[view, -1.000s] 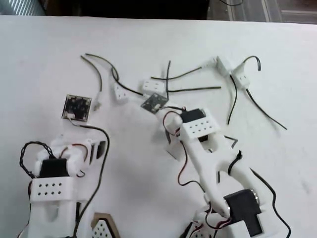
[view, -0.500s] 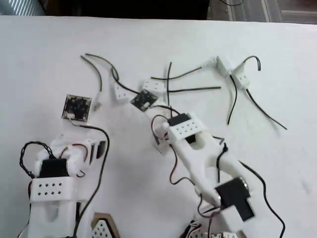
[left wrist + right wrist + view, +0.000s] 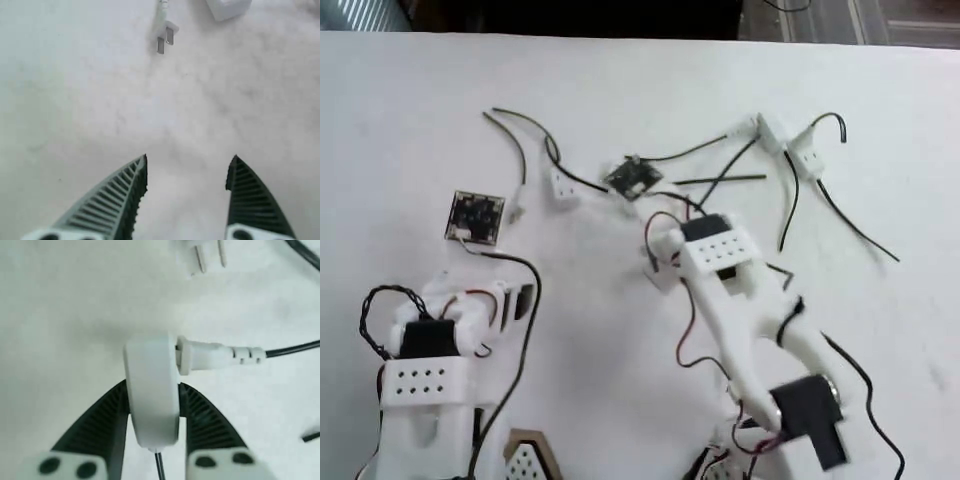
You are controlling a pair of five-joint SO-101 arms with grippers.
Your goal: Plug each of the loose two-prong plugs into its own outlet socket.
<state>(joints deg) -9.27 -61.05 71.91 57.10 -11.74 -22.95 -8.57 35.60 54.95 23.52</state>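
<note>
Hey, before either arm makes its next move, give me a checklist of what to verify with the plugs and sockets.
1. Right gripper holds socket: ok, clamped on both sides.
2. Plug seated in that socket: cannot tell, a slight gap shows.
3. Left gripper free: ok, open and empty.
4. Loose plug before left gripper: ok, nothing on it.
5. Second socket near that plug: ok, lying apart.

In the high view, looks steeply down from a fixed spot well above the white table (image 3: pixel 410 80), taking in both arms. In the left wrist view, rides low, facing past the spread left gripper (image 3: pixel 189 159) toward a loose plug (image 3: pixel 165 37), shared with the high view. In the right wrist view, presses close on the right gripper (image 3: pixel 152 386) clamping a socket (image 3: pixel 150 365).
</note>
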